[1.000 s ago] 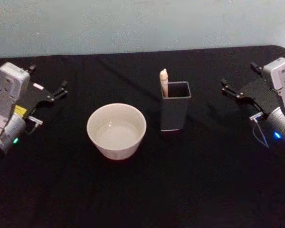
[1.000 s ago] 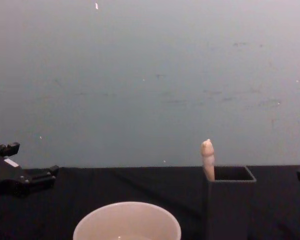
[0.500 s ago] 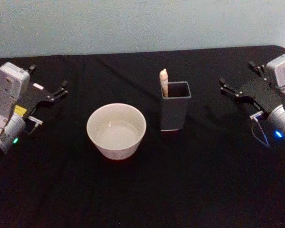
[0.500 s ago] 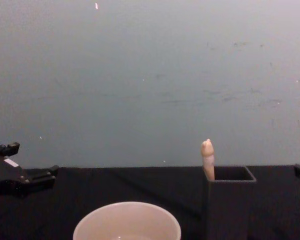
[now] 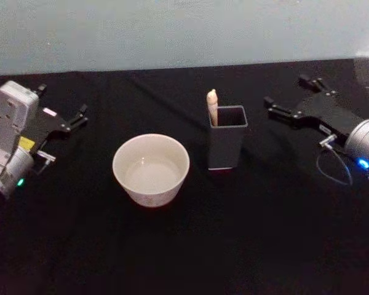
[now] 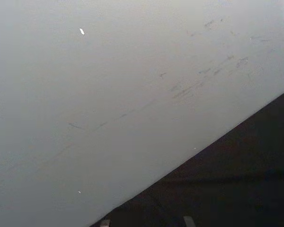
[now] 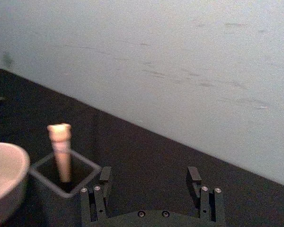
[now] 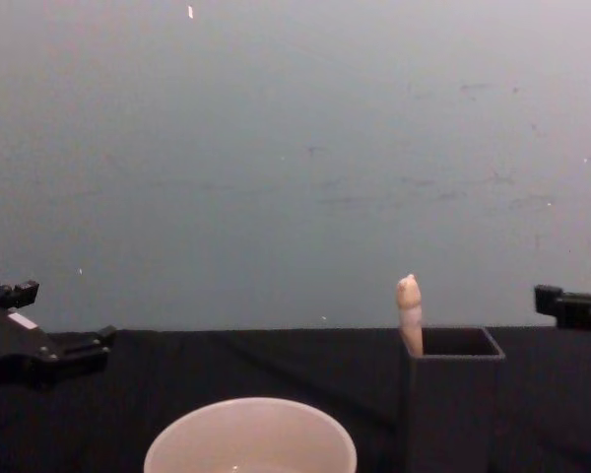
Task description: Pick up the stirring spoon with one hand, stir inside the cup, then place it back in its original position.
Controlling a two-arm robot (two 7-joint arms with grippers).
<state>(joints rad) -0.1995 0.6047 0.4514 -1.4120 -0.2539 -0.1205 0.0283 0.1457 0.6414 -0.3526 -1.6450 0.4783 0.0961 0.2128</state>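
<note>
The stirring spoon's pale beige, rounded-tip handle (image 5: 212, 106) stands up out of the dark grey square box-like holder (image 5: 227, 147), leaning in the holder's far left corner. Its shaft and bowl are hidden inside. The holder stands about midway across the black-clothed table (image 5: 234, 246), a little toward the far edge. The wide, round off-white cup (image 5: 150, 169) stands just beside it, apart, on the side of the table's left edge and slightly nearer the front edge.

The step in hand is the approach to the spoon: nothing has been picked up yet. The right gripper (image 5: 284, 90) hovers between the holder and the right edge, fingers spread wide and empty, pointing at the handle. In its wrist view the handle sits ahead and off to one side of the gap, so the next move probably calls for closing in, centring the gap on the handle tip, then pinching and lifting straight up.

The left gripper (image 5: 60, 102) is parked by the left edge, fingers apart, holding nothing.

A second ago the right gripper hung closer to the right edge. It has since swung inward toward the holder. The spoon, cup, holder and left gripper have not shifted.
</note>
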